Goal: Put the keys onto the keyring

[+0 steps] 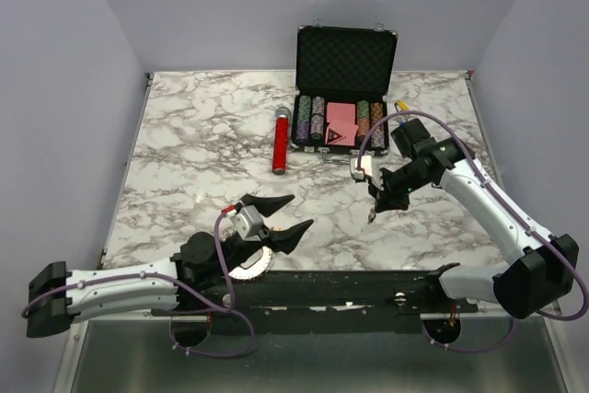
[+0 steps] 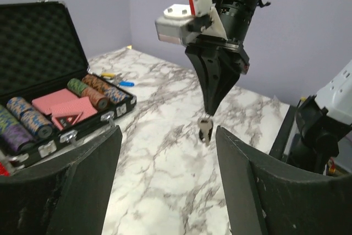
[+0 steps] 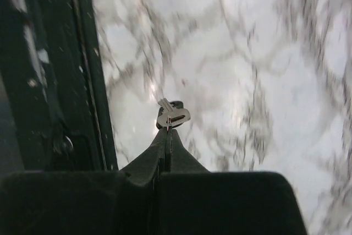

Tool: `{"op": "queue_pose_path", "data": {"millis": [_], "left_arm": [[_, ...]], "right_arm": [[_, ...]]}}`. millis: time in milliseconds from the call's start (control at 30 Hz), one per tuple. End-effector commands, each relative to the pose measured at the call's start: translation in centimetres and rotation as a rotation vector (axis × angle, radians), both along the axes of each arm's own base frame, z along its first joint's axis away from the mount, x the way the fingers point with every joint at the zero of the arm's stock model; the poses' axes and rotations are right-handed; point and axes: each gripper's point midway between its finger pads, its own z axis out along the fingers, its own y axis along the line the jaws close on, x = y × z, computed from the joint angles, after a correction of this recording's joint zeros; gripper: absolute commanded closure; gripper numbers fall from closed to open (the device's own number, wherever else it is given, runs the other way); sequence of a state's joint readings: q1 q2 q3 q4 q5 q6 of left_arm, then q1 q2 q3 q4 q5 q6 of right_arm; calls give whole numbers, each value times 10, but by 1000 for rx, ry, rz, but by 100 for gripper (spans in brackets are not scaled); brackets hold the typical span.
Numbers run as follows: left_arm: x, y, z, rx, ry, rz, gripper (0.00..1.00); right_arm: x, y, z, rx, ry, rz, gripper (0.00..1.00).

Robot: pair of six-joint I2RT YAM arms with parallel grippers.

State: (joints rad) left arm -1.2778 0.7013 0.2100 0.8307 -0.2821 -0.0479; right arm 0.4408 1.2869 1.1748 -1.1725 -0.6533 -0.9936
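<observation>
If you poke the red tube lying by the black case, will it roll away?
Probably, if poked sideways: the red tube is round and lies flat on the smooth marble table. It looks stiff, so it likely won't bend.

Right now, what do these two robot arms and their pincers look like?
Both the left arm and right arm have white shells with black joints. The left gripper and right gripper are black with two tapered, pointed fingers. Thin purple cables loop along each arm.
</observation>
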Motion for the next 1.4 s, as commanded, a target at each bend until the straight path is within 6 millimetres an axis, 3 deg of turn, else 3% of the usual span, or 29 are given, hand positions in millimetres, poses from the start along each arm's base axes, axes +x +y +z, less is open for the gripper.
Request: {"op": "queue_pose_path", "data": {"millis": [0,200,333,500,700,1033,1367], "left_arm": [[3,26,-54,276,83,60,22],[0,58,-50,253,148,100,21],[-2,66,-40,182,157,104,21],[-2,66,-39,189,159,103,21],[-3,65,-40,198,159,99,21],[-1,68,-40,189,157,111,20],[-1,67,-40,189,159,111,20]], "right_arm": [[10,-92,-43,-397,-15,-173,99],[29,-163,-63,-648,-2,-274,99],[35,-170,-77,-706,53,-278,99],[56,-158,-109,-700,126,-336,99],[83,-129,-119,-674,113,-345,99],[87,-91,-141,-661,179,-299,99],[84,-82,-146,-646,202,-304,99]]}}
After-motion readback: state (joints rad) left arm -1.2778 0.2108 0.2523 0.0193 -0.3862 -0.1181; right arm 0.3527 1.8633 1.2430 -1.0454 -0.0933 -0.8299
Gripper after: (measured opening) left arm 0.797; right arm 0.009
